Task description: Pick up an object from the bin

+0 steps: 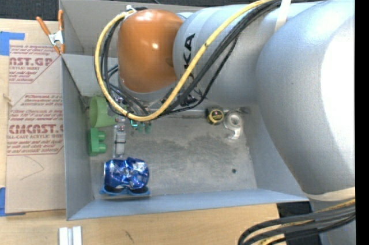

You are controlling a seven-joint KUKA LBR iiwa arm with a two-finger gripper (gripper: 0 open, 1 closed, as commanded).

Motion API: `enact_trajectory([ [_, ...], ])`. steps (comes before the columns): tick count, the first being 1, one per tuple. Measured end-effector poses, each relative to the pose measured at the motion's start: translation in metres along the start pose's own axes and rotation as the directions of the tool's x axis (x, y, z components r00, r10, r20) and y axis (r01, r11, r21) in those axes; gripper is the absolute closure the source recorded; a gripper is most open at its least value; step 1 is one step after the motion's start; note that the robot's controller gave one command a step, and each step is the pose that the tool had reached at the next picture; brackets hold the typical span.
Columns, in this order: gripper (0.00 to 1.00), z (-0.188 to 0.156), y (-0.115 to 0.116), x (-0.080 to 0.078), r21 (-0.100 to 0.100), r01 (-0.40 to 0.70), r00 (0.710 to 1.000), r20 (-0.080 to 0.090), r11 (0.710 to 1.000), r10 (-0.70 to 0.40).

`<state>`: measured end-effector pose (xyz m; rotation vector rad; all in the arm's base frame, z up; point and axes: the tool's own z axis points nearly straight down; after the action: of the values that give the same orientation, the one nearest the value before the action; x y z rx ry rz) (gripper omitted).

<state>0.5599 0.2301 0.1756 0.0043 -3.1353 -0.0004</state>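
Observation:
My gripper hangs below the orange dome near the bin's left wall. It sits just right of a small green block and just above a crushed blue can that lies at the front left of the bin. A larger green cup-like piece leans against the left wall, a little behind the gripper. Nothing shows in the gripper's hold.
A small round yellow-and-black thing and a white-silver fitting lie near the middle of the bin's back, under the arm. The arm and its cables hide the back and right of the bin. Bare grey floor stretches right of the can.

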Motion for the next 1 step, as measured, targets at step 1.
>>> enact_trajectory([
  [1,0.00,0.1107,-0.0140,0.0694,0.002,0.114,0.994,-0.001,0.994,-0.114],
])
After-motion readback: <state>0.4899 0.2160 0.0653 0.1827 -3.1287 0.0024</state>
